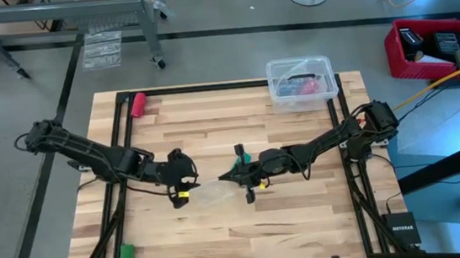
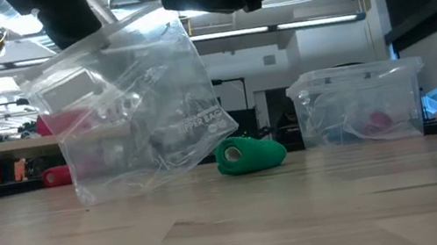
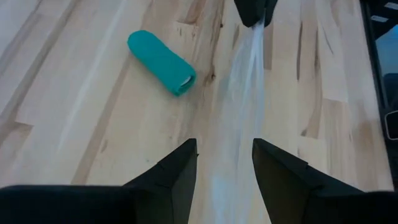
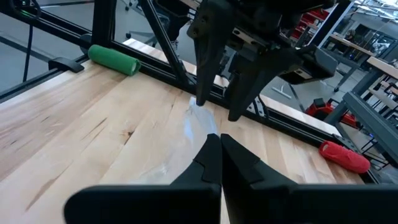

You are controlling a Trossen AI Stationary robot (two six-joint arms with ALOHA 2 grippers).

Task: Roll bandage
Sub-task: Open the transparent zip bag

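I've got the wooden table (image 1: 223, 231) under both arms, which meet near its middle. Clear plastic bin (image 1: 300, 81) sits at the far edge toward the right arm's side, with red and other bits inside that I can't make out. Between the grippers hangs a clear zipper bag (image 2: 132, 110), lifted so only its lower corner is near the wood in the low view; it reads as a faint sheen in the high view. Right gripper (image 4: 219, 144) has its fingers pressed together, pinching one edge of the bag. Left gripper (image 3: 225, 163) is at the opposite end with fingers spread apart and the bag's film running between them; can't tell if either finger touches it. The bandage (image 3: 161, 62) is a compact teal roll lying on its side on the table, just beside the right gripper and outside the bag. A pink-red roll (image 1: 138, 103) lies at the far left edge, and a brighter green roll (image 1: 126, 257) sits at the near left edge, both well apart from the grippers.
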